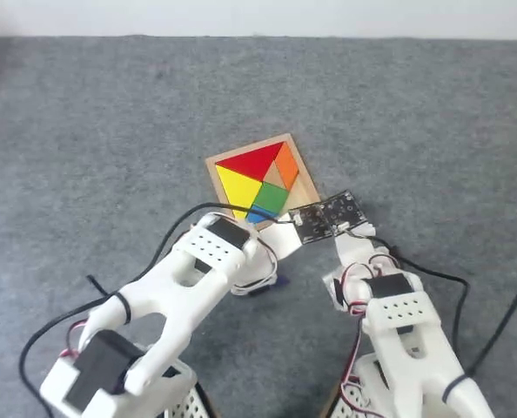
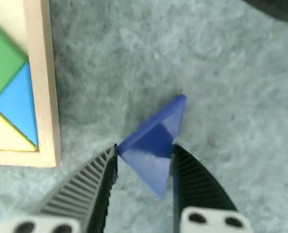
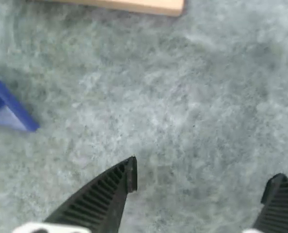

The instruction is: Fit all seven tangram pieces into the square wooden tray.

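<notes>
Blue triangle (image 2: 156, 131) tilted up, pinched by the left gripper (image 2: 144, 151); right gripper (image 3: 204, 174) spread wide, and that shallow corner grip may slip

**Square wooden tray** (image 1: 305, 193): pale wood with a raised rim, lying flat and turned corner-on to me. It is partly filled, with bare floor showing along its right side.

**Pieces seated flat in the tray, edges meeting:**
- red triangle (image 1: 254, 161), large, at the far side
- yellow triangle (image 1: 237, 187), large, at the left
- orange parallelogram (image 1: 287, 165), small, by the far corner
- green piece (image 1: 271, 198), at the centre
- light blue piece (image 1: 260, 213), in the near corner, touching the green and yellow pieces

**Dark blue triangle** (image 2: 156, 141): outside the tray, near its near corner. It is tipped up on edge and pinched between the two fingers of my left gripper (image 2: 144, 147).
</notes>
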`<action>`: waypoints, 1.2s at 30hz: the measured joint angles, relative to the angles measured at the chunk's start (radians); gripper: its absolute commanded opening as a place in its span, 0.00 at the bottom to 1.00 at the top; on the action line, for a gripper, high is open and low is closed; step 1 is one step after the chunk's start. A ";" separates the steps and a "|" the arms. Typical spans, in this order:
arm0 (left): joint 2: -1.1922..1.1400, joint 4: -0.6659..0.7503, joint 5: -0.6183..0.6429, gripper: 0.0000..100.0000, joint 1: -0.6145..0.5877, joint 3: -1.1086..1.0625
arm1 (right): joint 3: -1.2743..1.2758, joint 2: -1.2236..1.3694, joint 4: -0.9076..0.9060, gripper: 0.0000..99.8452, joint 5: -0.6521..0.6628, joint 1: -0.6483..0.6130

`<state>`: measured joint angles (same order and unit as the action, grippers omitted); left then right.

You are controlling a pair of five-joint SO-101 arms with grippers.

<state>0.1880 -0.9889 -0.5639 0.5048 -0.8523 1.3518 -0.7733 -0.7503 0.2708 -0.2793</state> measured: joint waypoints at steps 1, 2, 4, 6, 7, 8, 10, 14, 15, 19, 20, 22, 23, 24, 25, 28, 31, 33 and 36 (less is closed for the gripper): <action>-0.003 0.000 0.011 0.14 0.017 0.008 | 0.000 -0.003 0.000 0.40 0.000 0.002; -0.005 0.000 0.018 0.13 0.026 0.014 | 0.000 -0.003 0.000 0.40 -0.002 0.005; -0.005 -0.003 0.021 0.13 0.035 0.026 | 0.000 -0.005 0.006 0.40 -0.002 0.017; -0.005 -0.008 0.020 0.14 0.038 0.032 | 0.000 -0.005 0.008 0.40 -0.002 0.020; -0.005 -0.017 0.014 0.16 0.038 0.032 | 0.000 -0.005 0.008 0.40 -0.002 0.020; -0.005 -0.025 0.006 0.19 0.038 0.035 | 0.000 -0.005 0.008 0.40 -0.002 0.020; -0.005 -0.043 0.008 0.23 0.038 0.046 | 0.000 -0.005 0.008 0.40 -0.002 0.020; 0.018 -0.095 0.080 0.24 -0.031 0.078 | -0.009 -0.005 0.014 0.40 -0.002 0.018; 0.040 -0.098 0.101 0.24 -0.074 0.087 | -0.025 -0.005 0.014 0.40 -0.002 0.015; 0.199 -0.095 0.304 0.24 -0.364 0.161 | 0.000 0.017 -0.035 0.40 0.031 0.014; 0.239 -0.095 0.373 0.24 -0.460 0.169 | -0.025 0.005 -0.060 0.40 0.037 0.006; 0.287 -0.095 0.511 0.24 -0.674 0.172 | -0.077 0.017 -0.118 0.40 0.038 0.014; 0.296 -0.095 0.563 0.24 -0.778 0.172 | -0.112 0.017 -0.138 0.40 0.038 0.006; 0.301 -0.095 0.588 0.24 -0.867 0.167 | -0.149 0.017 -0.155 0.40 0.038 -0.014; 0.304 -0.095 0.592 0.24 -0.937 0.153 | -0.184 0.017 -0.173 0.40 0.046 -0.028; 0.298 -0.095 0.586 0.24 -1.059 0.098 | -0.293 0.017 -0.245 0.40 0.080 -0.115; 0.245 -0.095 0.580 0.24 -1.169 0.089 | -0.419 0.057 -0.299 0.40 0.126 -0.229; 0.209 -0.095 0.580 0.24 -1.244 0.084 | -0.516 0.132 -0.318 0.40 0.166 -0.281; 0.141 -0.095 0.520 0.24 -1.329 0.078 | -0.680 0.324 -0.345 0.40 0.270 -0.328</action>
<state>0.3291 -1.0840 -0.0437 -0.8239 -0.7741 0.6720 -0.4496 -1.0955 0.5409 -0.6076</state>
